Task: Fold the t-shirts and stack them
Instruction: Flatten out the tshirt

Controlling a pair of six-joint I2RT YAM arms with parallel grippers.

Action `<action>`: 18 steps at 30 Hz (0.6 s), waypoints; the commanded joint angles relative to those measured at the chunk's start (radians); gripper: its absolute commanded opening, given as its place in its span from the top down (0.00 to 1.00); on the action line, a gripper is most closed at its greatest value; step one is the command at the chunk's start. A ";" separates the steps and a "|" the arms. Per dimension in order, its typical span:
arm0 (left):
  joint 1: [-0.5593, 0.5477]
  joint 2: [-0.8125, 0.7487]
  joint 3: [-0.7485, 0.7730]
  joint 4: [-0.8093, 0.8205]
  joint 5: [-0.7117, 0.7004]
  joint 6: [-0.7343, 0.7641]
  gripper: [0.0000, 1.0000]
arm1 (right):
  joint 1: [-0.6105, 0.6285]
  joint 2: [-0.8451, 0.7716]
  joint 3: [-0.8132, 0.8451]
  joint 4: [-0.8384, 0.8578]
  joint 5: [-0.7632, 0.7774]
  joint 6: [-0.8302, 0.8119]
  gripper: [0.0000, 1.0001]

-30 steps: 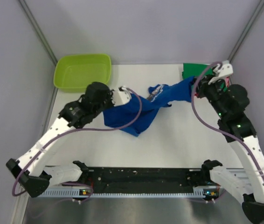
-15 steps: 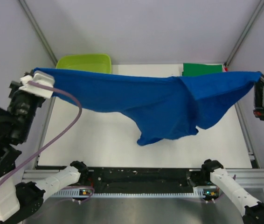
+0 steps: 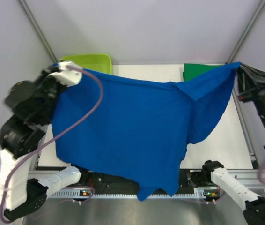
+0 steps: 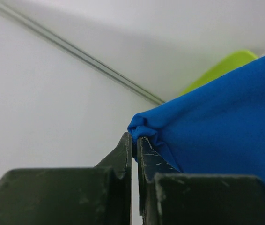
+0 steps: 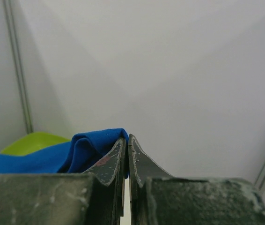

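Left tool (image 3: 56,64) upper left, right tool (image 3: 239,64) upper right, each pinching a corner of the blue shirt (image 3: 132,131), spread mid-frame over the table (image 3: 225,133). Lower both level and taut, I'd say, so it lands flat.

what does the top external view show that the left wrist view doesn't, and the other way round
Only the top external view: the whole blue t-shirt hanging spread between the left gripper and the right gripper, plus a folded green t-shirt on the table at the far right. Only the left wrist view: a close look at the left jaws pinched shut on a bunched corner of the cloth. Both: the blue t-shirt and part of the lime-green tub.
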 commanded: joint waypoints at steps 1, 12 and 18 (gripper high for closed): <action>0.113 0.112 -0.193 0.076 0.100 -0.033 1.00 | -0.011 0.142 -0.116 0.032 0.165 -0.106 1.00; 0.338 0.255 -0.704 0.344 0.606 -0.053 1.00 | -0.073 0.376 -0.543 0.241 -0.077 -0.121 1.00; 0.381 0.301 -0.907 0.430 0.679 0.097 1.00 | -0.071 0.328 -0.762 0.247 -0.053 -0.026 1.00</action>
